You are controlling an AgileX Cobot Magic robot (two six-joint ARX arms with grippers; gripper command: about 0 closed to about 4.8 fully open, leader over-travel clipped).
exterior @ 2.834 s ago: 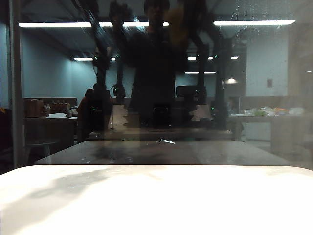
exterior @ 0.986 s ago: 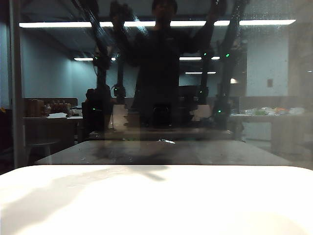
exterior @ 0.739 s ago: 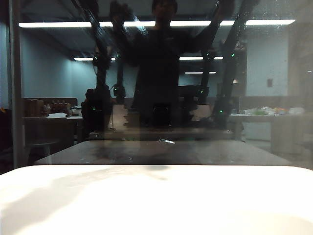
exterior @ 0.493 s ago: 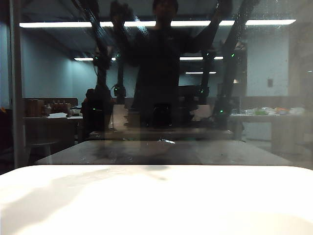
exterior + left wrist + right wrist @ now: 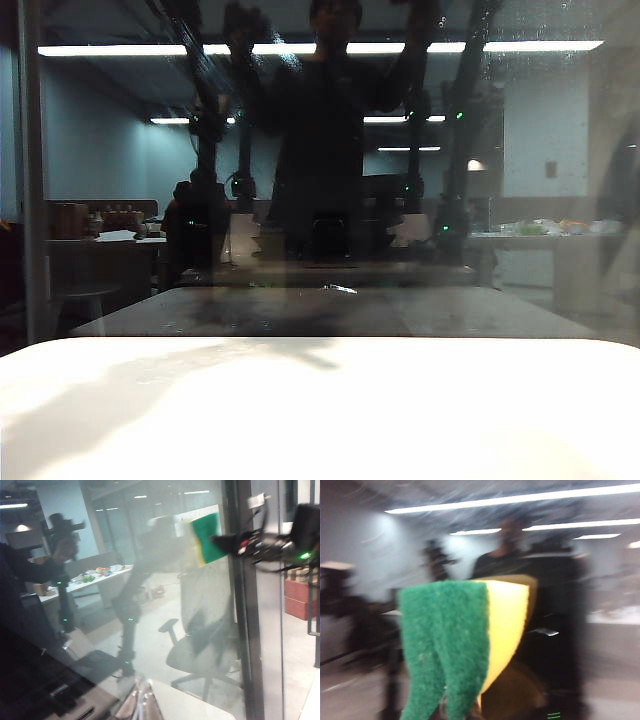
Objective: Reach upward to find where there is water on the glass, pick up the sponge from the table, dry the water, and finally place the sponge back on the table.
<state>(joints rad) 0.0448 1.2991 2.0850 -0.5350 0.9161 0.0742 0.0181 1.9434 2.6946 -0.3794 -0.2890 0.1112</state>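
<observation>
The right gripper (image 5: 457,712) is squeezed tight on the sponge (image 5: 465,640) – up high against the glass (image 5: 165,605). The left gripper is shut, with nothing in it. The table (image 5: 320,410) sits below.

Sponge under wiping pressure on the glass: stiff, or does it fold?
Likely soft: in the right wrist view the sponge looks creased where the right gripper pinches it. Probably light, since it stands up from that pinch unsupported. Expect it to flatten against the glass.

The white table (image 5: 320,410) spreads wide below the glass (image 5: 560,200), well beneath both raised grippers, with only soft shadows across its top.
</observation>
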